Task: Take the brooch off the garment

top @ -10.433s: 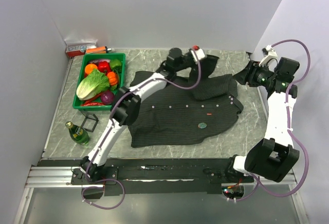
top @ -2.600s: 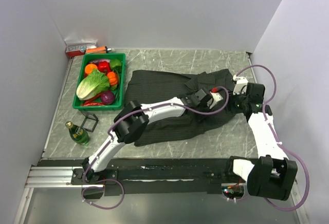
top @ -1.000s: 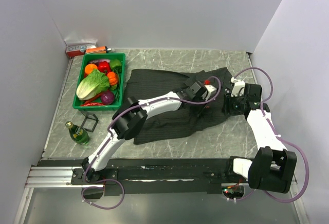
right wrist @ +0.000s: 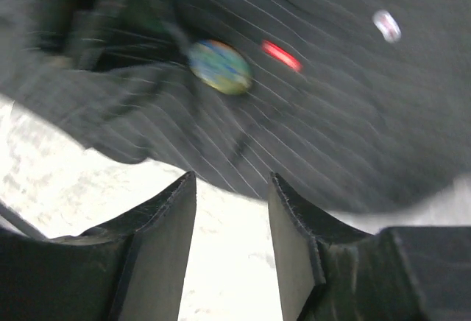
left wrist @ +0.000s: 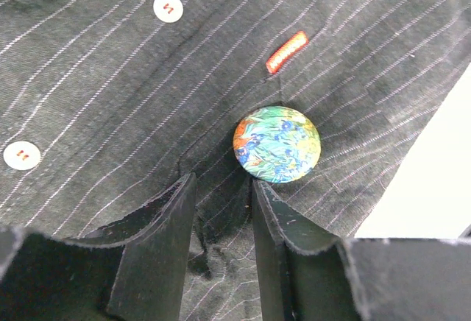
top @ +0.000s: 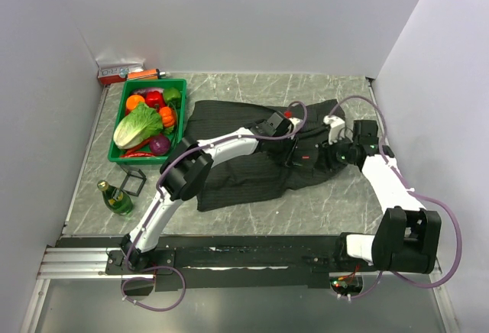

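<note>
The garment [top: 221,119] is a dark pinstriped shirt spread mid-table, with pale buttons [left wrist: 168,7]. The brooch [left wrist: 277,144] is a round blue-green and orange badge pinned to it, with a small red tab [left wrist: 287,51] just beyond. My left gripper [left wrist: 222,182] rests on the cloth right beside the brooch. Its jaws stand apart over a wrinkle of cloth, and the right fingertip almost touches the badge. My right gripper [right wrist: 232,177] is open over bare table at the garment's edge, short of the brooch [right wrist: 219,65]. In the top view both grippers [top: 294,152] [top: 325,153] meet at the shirt's right part.
A green basket [top: 153,82] of vegetables stands at the back left. A green bottle [top: 114,197] and a black wire stand [top: 135,182] are in front of it. A red box [top: 118,72] lies against the back wall. The right wall is close to the right arm.
Over the last second the left gripper has shifted left and back on the cloth. The right gripper has moved left to the shirt's edge, and the garment has hardly moved.
</note>
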Available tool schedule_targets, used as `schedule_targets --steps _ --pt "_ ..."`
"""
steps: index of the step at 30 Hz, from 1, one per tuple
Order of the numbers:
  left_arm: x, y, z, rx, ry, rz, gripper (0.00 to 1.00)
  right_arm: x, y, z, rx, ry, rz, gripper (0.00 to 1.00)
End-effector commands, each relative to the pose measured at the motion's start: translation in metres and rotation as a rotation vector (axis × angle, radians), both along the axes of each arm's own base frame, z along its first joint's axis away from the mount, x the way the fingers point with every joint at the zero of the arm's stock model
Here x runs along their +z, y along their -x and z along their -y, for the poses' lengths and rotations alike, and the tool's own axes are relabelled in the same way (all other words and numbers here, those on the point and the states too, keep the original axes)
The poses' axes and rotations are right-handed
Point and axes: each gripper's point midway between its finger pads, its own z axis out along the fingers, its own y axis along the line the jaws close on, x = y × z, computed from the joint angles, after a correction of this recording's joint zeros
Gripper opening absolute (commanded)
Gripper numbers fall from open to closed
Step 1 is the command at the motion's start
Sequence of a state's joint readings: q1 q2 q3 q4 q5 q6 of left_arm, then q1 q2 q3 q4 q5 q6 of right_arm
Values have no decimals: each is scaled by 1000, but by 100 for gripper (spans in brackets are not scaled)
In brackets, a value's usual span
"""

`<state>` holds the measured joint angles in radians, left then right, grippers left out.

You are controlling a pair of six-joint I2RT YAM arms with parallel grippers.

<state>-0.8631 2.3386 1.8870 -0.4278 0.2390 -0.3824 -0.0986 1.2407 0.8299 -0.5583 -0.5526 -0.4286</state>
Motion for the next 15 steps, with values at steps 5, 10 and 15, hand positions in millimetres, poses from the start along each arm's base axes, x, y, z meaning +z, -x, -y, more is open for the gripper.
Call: schedule_targets --steps 5,10,15 --pt "40 5 12 -53 171 -69 41 1 -28 -42 491 1 271 40" --pt "33 3 3 -45 178 -112 41 -6 -29 -59 660 17 205 31" --pt "25 1 -3 -34 183 -156 41 -18 -36 -57 740 156 290 36"
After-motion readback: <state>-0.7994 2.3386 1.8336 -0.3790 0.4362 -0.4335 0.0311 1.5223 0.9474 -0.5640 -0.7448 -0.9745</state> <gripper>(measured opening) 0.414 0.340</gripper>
